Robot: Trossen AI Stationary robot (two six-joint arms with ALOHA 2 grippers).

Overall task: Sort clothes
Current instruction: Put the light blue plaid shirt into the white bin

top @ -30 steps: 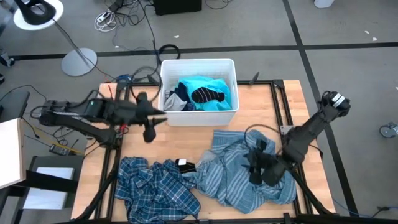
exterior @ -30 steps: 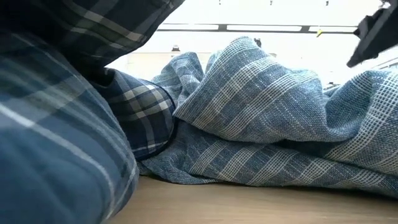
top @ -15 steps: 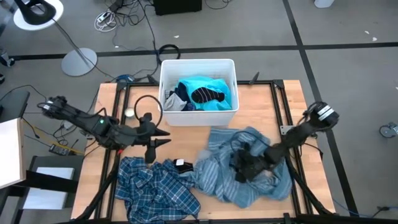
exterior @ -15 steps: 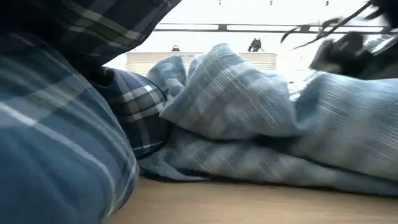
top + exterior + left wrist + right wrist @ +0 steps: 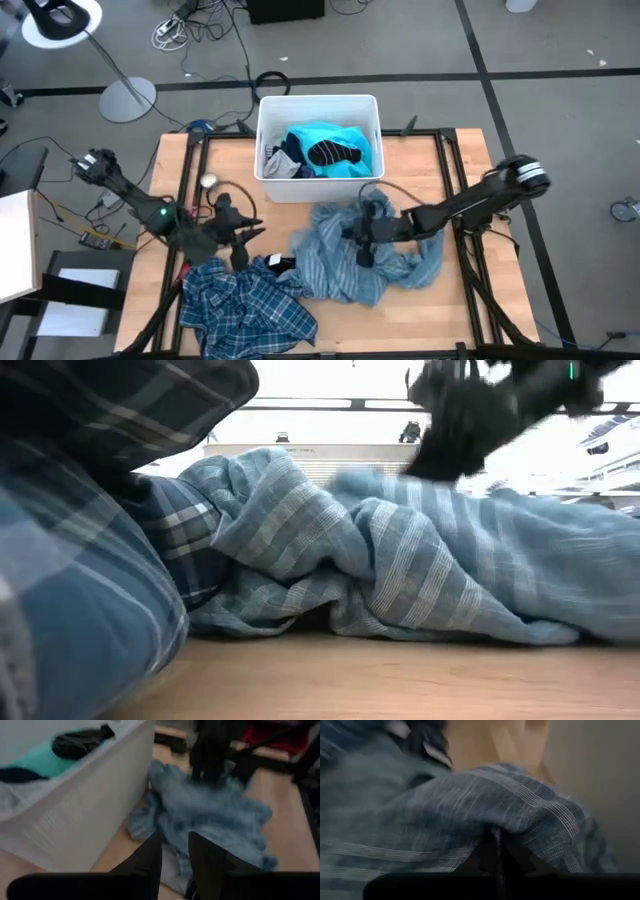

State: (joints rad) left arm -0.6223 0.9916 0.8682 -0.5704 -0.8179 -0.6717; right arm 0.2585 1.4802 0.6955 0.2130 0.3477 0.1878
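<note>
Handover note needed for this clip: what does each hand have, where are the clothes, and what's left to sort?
Right hand: shut on the striped shirt, bunched mid-table.
Left hand: open, empty, above the plaid shirt at the front left.
Bin: already holds the turquoise tee with a black piece on top.
Left to do: striped shirt, plaid shirt, and a small black piece between them.

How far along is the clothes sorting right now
Done: a turquoise tee and a black piece lie in the white bin. In hand: the right gripper is shut on the striped shirt. Left: the plaid shirt on the table, beside the left gripper.
</note>
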